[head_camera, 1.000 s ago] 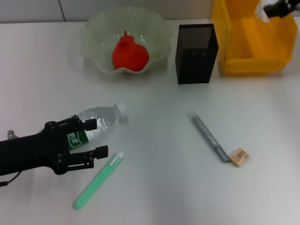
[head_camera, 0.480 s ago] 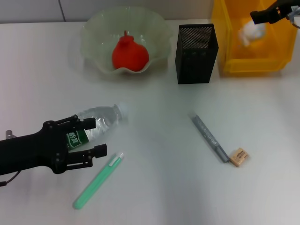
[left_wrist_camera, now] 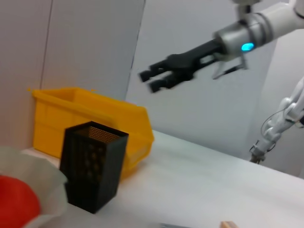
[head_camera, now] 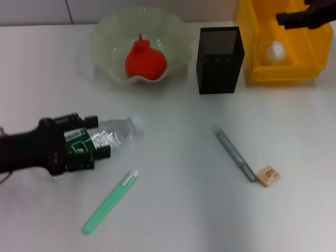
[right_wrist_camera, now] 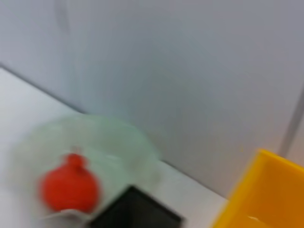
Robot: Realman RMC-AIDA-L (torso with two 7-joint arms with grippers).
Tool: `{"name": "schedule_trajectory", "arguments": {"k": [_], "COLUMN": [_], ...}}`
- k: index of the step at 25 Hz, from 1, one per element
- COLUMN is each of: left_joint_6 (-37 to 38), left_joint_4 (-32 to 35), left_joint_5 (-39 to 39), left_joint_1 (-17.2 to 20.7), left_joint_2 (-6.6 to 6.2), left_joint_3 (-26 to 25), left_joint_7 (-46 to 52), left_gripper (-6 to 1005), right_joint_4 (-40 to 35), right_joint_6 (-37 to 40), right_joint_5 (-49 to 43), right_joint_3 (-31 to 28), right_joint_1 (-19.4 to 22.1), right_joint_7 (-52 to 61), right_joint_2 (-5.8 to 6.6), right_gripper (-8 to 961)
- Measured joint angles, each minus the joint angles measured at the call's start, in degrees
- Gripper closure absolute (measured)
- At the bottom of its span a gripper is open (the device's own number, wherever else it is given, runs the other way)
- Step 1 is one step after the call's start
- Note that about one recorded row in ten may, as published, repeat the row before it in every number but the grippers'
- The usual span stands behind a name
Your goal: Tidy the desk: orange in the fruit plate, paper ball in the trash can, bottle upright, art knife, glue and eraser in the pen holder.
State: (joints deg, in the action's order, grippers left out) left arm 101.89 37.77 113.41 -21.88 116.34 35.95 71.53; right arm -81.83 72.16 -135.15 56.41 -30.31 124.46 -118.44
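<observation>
Bottle (head_camera: 113, 134) is lying on its side on the white desk (head_camera: 173, 210), where I'm seeing my left gripper (head_camera: 86, 142) closing its fingers around the labelled middle. Just below it the green glue (head_camera: 109, 203) is lying flat. Farther back, the orange (head_camera: 145, 60) is sitting in the fruit plate (head_camera: 107, 39), the black pen holder (head_camera: 220, 52) beside it. The art knife (head_camera: 234, 154) is touching the eraser (head_camera: 267, 176). My right gripper (left_wrist_camera: 159, 78) is hovering, fingers apart and empty, above the yellow trash can (head_camera: 252, 47), paper ball (head_camera: 275, 51) inside.
</observation>
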Motion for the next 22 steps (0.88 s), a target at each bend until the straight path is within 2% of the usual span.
{"name": "schedule_trajectory", "arguments": {"k": [3,4,7,8,9,12,14,17,19,22], "left_joint_6": [-0.3,-0.5,-0.9,-0.9,-1.0,-1.6,-2.4,-2.9,-8.0,-12.0], "left_joint_4": [3.6,5.4,10.8,10.8,15.7,19.5,22.5,23.1,24.3,25.5], "left_joint_5": [0.6,1.0,3.3,3.3,6.6,10.2,15.5,17.6,24.0,25.3], "left_joint_1": [-1.1,-1.6,-2.8,-2.8,-4.3,-6.1,-8.9,-10.0,-13.2,-14.0], "left_joint_2": [-0.21,-0.19,-0.03,-0.03,0.26,0.85,1.62,1.86,2.07,2.14], "left_joint_3": [0.2,0.4,0.7,0.7,1.1,1.3,1.9,2.5,8.6,15.3], "left_joint_7": [3.5,4.9,9.3,9.3,13.6,16.7,20.3,21.9,29.5,35.4], "left_gripper": [210,210,210,210,210,210,211,211,211,211], "right_joint_4": [-1.8,-2.1,-1.2,-0.3,1.7,3.8,6.7,10.8,12.7,14.6], "right_joint_6": [8.7,12.1,14.5,16.0,18.7,20.6,22.4,24.7,26.2,27.4], "right_joint_5": [6.6,10.6,13.8,15.1,16.8,17.8,19.7,22.8,23.9,24.6], "right_joint_3": [-4.8,-6.2,-6.4,-6.4,-6.4,-6.4,-6.5,-7.8,-9.6,-10.9], "right_joint_1": [1.7,3.5,5.3,6.1,7.4,8.5,9.6,10.5,11.1,12.0], "right_joint_7": [-7.0,-11.7,-15.9,-18.3,-22.4,-26.1,-30.0,-34.4,-36.9,-39.3], "right_joint_2": [-0.26,-0.4,-0.4,-0.37,-0.35,-0.45,-0.51,-0.46,-0.51,-0.6], "right_gripper": [168,168,169,169,170,170,171,172,172,173]}}
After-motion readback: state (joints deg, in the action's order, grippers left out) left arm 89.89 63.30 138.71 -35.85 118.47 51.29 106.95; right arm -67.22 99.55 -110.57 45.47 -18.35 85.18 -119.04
